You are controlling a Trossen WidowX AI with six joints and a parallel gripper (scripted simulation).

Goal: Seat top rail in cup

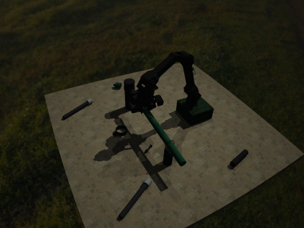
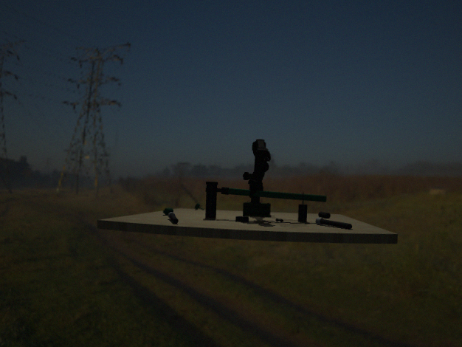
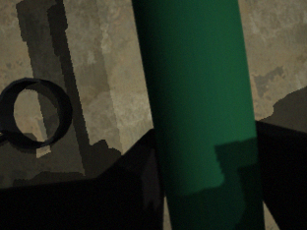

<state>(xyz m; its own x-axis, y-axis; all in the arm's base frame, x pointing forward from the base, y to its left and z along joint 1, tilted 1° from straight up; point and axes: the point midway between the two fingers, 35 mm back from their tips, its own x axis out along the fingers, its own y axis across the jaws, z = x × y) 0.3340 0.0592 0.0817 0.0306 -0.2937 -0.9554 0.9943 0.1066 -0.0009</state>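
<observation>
The green rail (image 1: 159, 130) (image 2: 291, 195) (image 3: 202, 88) runs from the big black post (image 1: 128, 94) (image 2: 211, 201) out over the short post (image 1: 167, 156) (image 2: 302, 213), through the thin loop (image 1: 173, 141). In the exterior view it slopes slightly down away from the big post. Its near-post end meets the dark cup (image 2: 224, 190), high beside the post; how deep it sits cannot be told. The arm hides this joint in the top view. My gripper (image 3: 194, 131) is shut on the rail, a finger on each side, between the two posts.
A black ring clamp (image 1: 120, 134) (image 3: 67, 110) and a small bolt (image 1: 148, 148) (image 2: 279, 220) lie below the rail. Two dark rods with white ends (image 1: 76, 110) (image 1: 133, 202), a short dark cylinder (image 1: 239, 158) (image 2: 324, 215) and a green fitting (image 1: 117, 85) (image 2: 168, 211) lie farther out.
</observation>
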